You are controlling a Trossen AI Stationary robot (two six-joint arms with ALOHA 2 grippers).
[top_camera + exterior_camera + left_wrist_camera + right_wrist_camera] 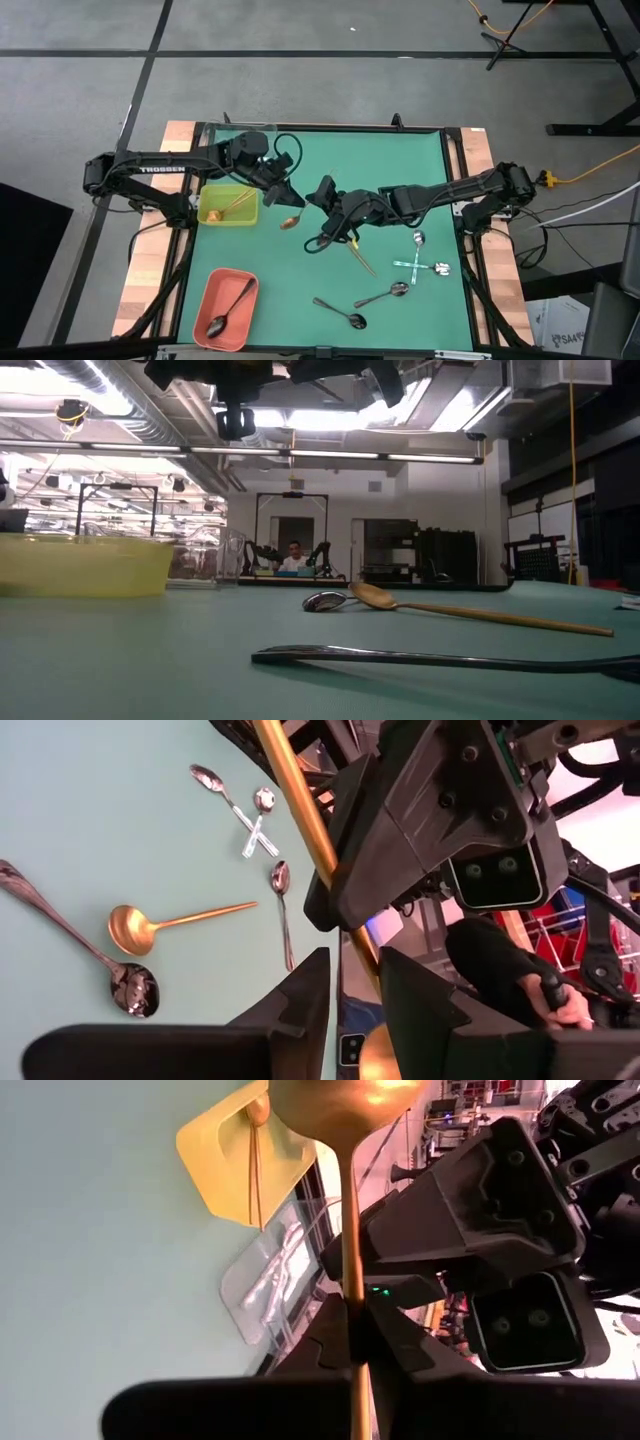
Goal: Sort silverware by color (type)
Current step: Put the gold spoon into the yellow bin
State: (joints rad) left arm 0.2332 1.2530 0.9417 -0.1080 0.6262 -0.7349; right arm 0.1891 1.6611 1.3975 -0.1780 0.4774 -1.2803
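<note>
My right gripper point(323, 196) point(352, 1330) is above the middle of the green mat, shut on a gold spoon point(345, 1190). The spoon's bowl point(291, 221) points toward the yellow-green tray point(228, 205). My left gripper point(287, 192) point(355, 988) faces the right one. It is open, with a finger on either side of the same spoon's handle point(300, 810), close to the bowl. Another gold spoon point(361, 256), several silver spoons point(418, 240) point(386, 294) and a dark spoon point(341, 314) lie flat on the mat. My right gripper pinches the gold spoon's handle point(351, 1285) between its two fingers. It comes from the table's right, with the handle running forward along the fingers. The spoon is lifted clear of the mat, its bowl point(340, 1105) ahead of the fingertips.
The yellow-green tray holds gold spoons. A salmon tray point(225, 308) near the left front corner holds a dark spoon. A clear tray point(270, 1280) at the far left holds silver spoons. A person sits in the room beyond the table point(293, 560).
</note>
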